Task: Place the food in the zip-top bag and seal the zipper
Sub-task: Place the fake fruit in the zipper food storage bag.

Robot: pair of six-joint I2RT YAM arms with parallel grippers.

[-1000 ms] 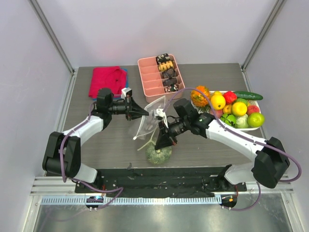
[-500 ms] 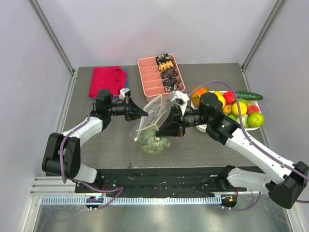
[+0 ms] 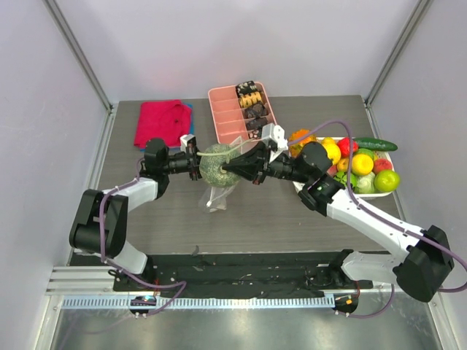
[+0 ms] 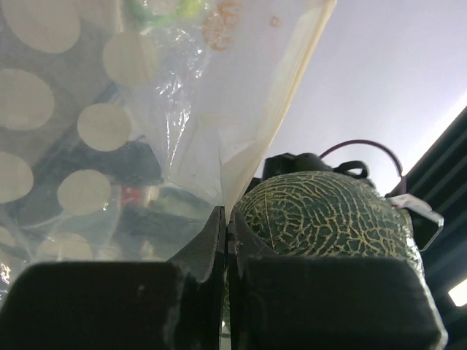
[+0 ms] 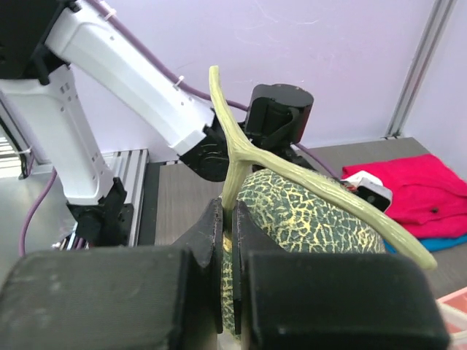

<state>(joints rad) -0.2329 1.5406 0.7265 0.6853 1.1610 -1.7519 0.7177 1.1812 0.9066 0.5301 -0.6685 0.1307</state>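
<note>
A netted green toy melon (image 3: 217, 164) hangs above the table between the two grippers. My right gripper (image 3: 235, 168) is shut on its pale green stem (image 5: 233, 153), with the melon (image 5: 306, 211) just past the jaws. My left gripper (image 3: 198, 164) is shut on the edge of the clear polka-dot zip-top bag (image 3: 217, 195), which droops below the melon. In the left wrist view the bag (image 4: 87, 124) spreads up and left from my left gripper (image 4: 228, 219), and the melon (image 4: 321, 219) presses against its right side. A cream strip (image 4: 292, 95) along the bag's edge looks like the zipper; no slider shows.
A white tray (image 3: 387, 191) of toy fruits stands at the right, with a cucumber (image 3: 376, 144) at its far edge. The pink tray (image 3: 226, 124) with dark and tan snacks sits at the back middle. A red cloth (image 3: 160, 120) lies back left.
My right gripper has lifted the melon off the table by its stem and carried it up and left to the left gripper. The bag now hangs under the melon.
</note>
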